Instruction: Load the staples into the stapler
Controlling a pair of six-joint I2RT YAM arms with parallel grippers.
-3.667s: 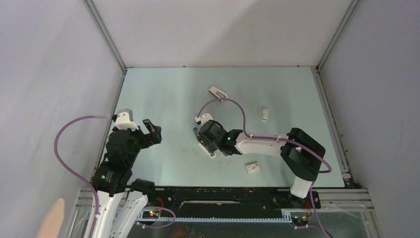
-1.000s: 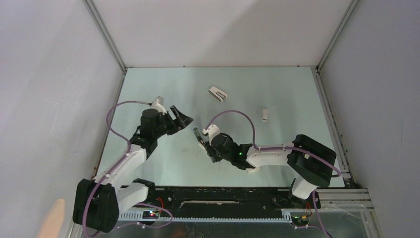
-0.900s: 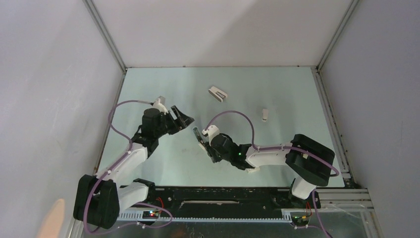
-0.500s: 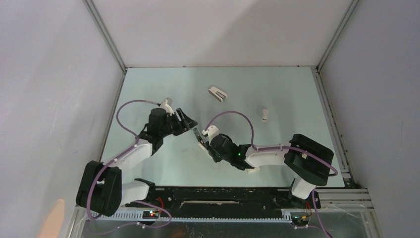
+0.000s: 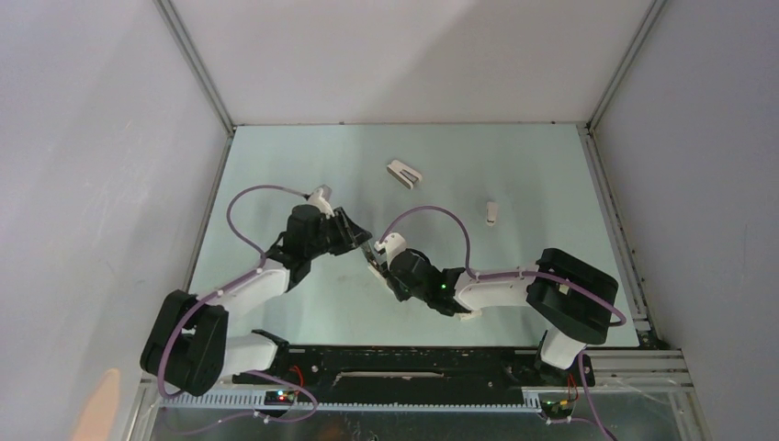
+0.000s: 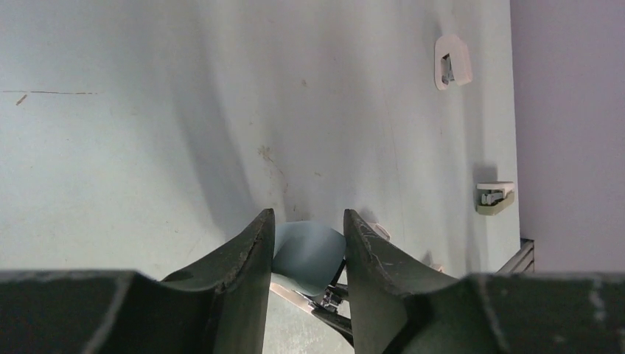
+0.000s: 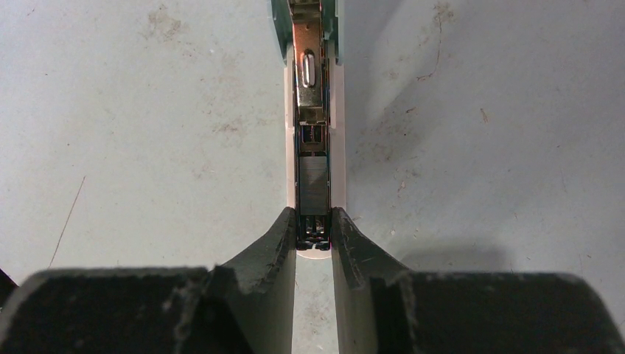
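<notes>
The stapler [image 7: 313, 110] lies open on the table, its metal channel facing up and its pale grey-green lid [image 7: 304, 13] swung up at the far end. The staples [image 7: 313, 188], a small grey block, sit inside the channel near my right fingers. My right gripper [image 7: 313, 225] is shut on the stapler's near end [image 5: 373, 262]. My left gripper [image 6: 308, 240] comes in from the left [image 5: 358, 241], and its jaws press both sides of the rounded grey-green lid [image 6: 306, 254].
A broader white stapler [image 5: 404, 173] lies toward the back, and a small white one [image 5: 491, 213] to the right. A white box [image 5: 470, 315] pokes out from under the right arm. In the left wrist view, two other staplers [image 6: 451, 61] [image 6: 494, 198] lie near the wall.
My left arm has reached right to the stapler and its jaws have narrowed onto the lid. The right gripper has tightened on the stapler's end and barely moved.
</notes>
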